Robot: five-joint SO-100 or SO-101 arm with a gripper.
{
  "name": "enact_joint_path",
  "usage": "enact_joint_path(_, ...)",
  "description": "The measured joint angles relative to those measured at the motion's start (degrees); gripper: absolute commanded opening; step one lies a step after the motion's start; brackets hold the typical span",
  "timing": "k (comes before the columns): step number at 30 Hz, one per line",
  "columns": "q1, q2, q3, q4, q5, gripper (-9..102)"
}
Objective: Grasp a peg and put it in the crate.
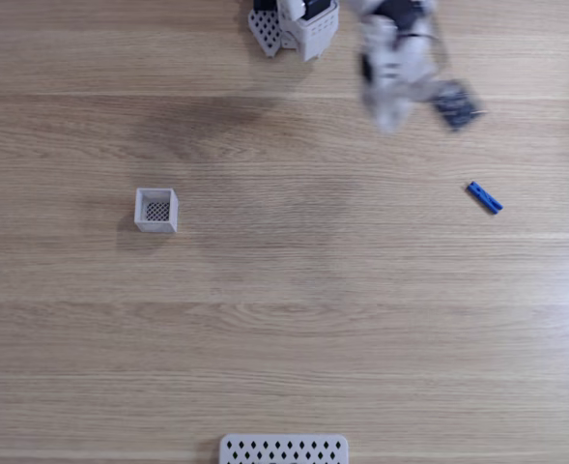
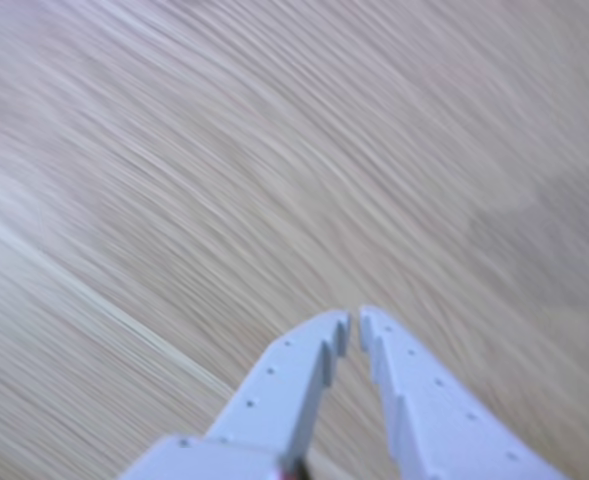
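Robot arm blurred at the top of a wooden table, with a blue peg and a white crate lying far apart below it

In the fixed view the arm (image 1: 395, 68) sits at upper centre-right, smeared by motion, probably swinging toward the peg (image 1: 484, 197), a short, thin, bright blue stick lying at an angle at right of centre on the table (image 1: 284, 319). The crate (image 1: 156, 210), a small white square box with a dark mesh floor, stands open at left of centre, empty. In the other view the gripper (image 2: 355, 321) shows its white fingers nearly together, holding nothing
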Motion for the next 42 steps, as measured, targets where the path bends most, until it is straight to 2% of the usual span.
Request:
enact_joint_path(3, -6.06, -11.78, -14.77, 0.18, 4.57, 0)
enact_joint_path(7, -10.46, -26.1, -32.7, -1.05, 13.8, 7)
enact_joint_path(10, -11.95, -34.45, -42.1, -2.46, 19.07, 11)
enact_joint_path(14, -12.04, -41.04, -49.48, -3.6, 21.27, 14)
enact_joint_path(30, -4.75, -46.85, -51.24, -6.24, 21.8, 22)
enact_joint_path(42, -4.66, -46.85, -36.74, -15.03, 21.8, 22)
